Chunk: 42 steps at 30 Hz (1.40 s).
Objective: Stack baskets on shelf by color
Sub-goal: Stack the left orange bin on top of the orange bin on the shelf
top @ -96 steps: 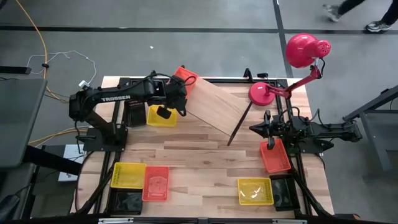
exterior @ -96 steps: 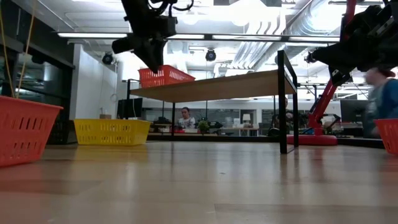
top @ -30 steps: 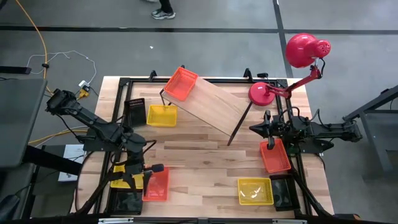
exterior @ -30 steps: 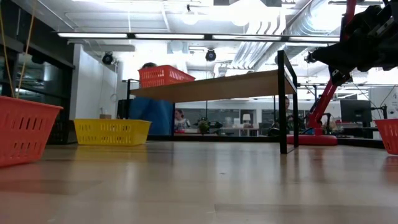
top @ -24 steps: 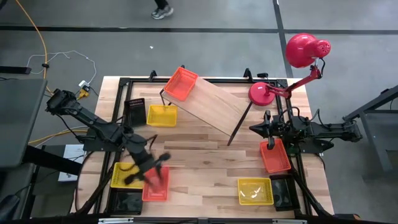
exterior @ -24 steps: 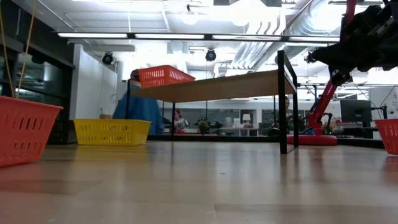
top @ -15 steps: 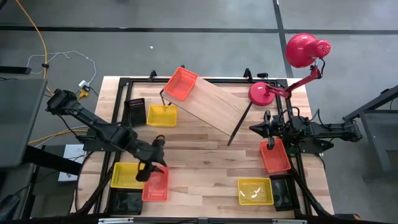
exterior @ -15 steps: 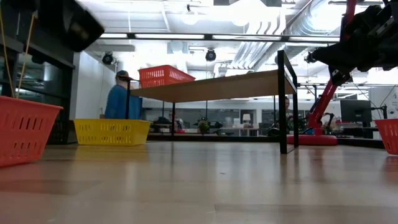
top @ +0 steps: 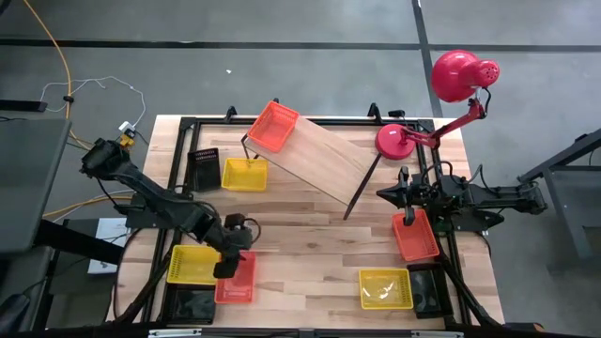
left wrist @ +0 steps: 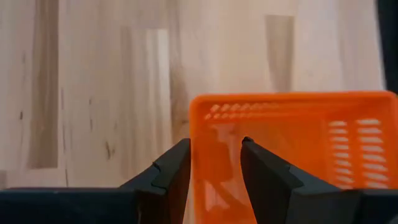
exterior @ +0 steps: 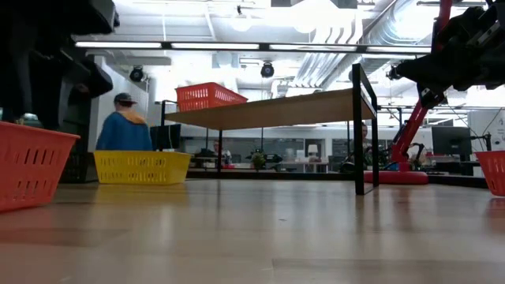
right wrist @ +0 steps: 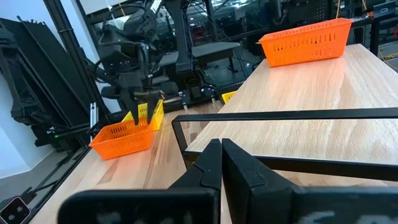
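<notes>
Left gripper [top: 223,263] hung over the near orange basket [top: 236,279] at the worktop's [top: 310,244] front-left, fingers [left wrist: 171,177] parted astride its end wall, not yet clamped. Light, stiff lattice plastic, it would probably lift easily by that rim, though it might tilt. Another orange basket [top: 273,126] sat on the shelf [top: 324,161]. Right gripper [right wrist: 219,163] waited shut, empty, beside the shelf.
</notes>
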Available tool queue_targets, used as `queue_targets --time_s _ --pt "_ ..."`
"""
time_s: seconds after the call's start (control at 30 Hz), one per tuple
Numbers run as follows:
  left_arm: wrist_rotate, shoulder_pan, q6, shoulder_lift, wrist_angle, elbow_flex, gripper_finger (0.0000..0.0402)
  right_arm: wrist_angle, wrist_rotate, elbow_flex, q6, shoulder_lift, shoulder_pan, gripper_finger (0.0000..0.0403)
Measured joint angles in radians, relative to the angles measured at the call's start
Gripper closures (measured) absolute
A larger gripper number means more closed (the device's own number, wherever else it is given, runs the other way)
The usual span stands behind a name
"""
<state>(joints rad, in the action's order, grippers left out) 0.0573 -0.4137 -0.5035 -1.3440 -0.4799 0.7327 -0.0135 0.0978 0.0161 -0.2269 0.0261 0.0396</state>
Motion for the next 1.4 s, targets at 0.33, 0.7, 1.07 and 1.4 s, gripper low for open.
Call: queue_targets --time_s 0.33,0.7,1.07,1.4 --pt "-0.010 -0.001 -0.046 -0.042 -0.071 0.000 0.0275 0.000 0.000 0.000 0.000 0.000 0.000 0.0403" --pt "-0.060 -0.001 -0.096 -0.062 -0.102 0.000 0.0275 0.000 0.000 0.000 0.000 0.001 0.000 0.0403" --pt "-0.120 0.000 -0.100 -0.204 -0.098 0.001 0.0276 0.000 0.000 0.000 0.000 0.001 0.000 0.0403" --pt "-0.075 0.000 -0.167 -0.161 -0.103 0.003 0.0392 0.000 0.000 0.000 0.000 0.001 0.000 0.0403"
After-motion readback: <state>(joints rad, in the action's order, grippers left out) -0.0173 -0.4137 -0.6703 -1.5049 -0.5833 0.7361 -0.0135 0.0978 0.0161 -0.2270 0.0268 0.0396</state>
